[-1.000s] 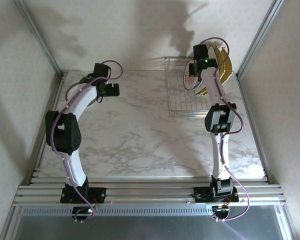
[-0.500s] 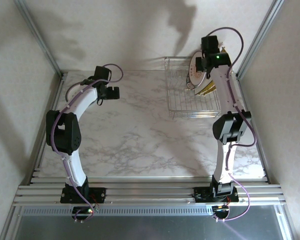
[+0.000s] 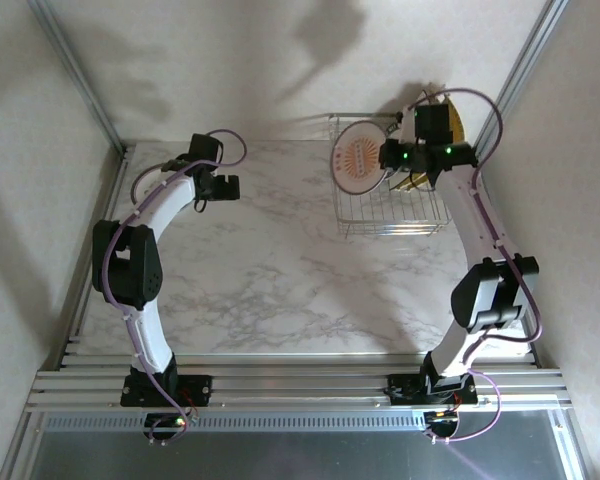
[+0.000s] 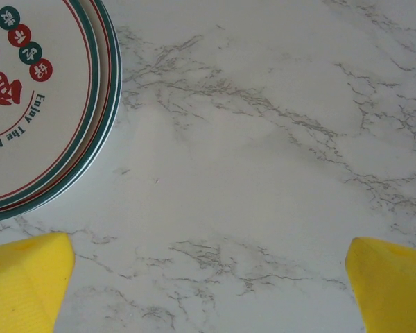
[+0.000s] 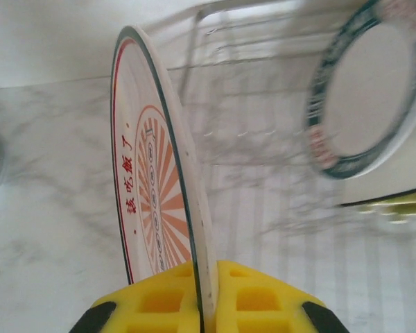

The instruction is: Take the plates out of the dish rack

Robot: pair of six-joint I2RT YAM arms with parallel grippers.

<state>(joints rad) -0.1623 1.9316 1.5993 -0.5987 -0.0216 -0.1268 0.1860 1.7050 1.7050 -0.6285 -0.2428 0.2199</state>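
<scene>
**Clerk:** Start with the biggest item.

**Me:** Item one, marble table (image 3: 280, 270). Item two, dish rack (image 3: 390, 215), far right corner of the table, silver wire, not yet emptied.

**Clerk:** Your arms?

**Me:** Right arm: reaching far forward along the table's right side, elbow out at the right, wrist turned left over the rack. Left arm: bent, forearm angled toward the far left of the table, wrist looking down.

**Clerk:** Plates?

**Me:** One mustard-yellow plate (image 3: 458, 118) at the rack's far side. One round teal-rimmed plate (image 5: 364, 104) standing in the rack, blurred. A stack of round plates (image 4: 35, 104) flat on the marble on the left. And the round plate (image 3: 358, 158) I am carrying, raised over the rack's far left corner.

**Clerk:** Hands?

**Me:** Right gripper (image 5: 206, 298): clamped on the carried plate's rim, plate on edge between the yellow fingers. Left gripper (image 4: 208, 277): fingers spread wide, nothing between them, poised above bare marble just beside the stack.

**Clerk:** Step in hand?

**Me:** Carrying one plate out, as I judge it. Next, I reckon: swing left clear of the wires, tip the plate flat, then hand it over to the left gripper.
</scene>
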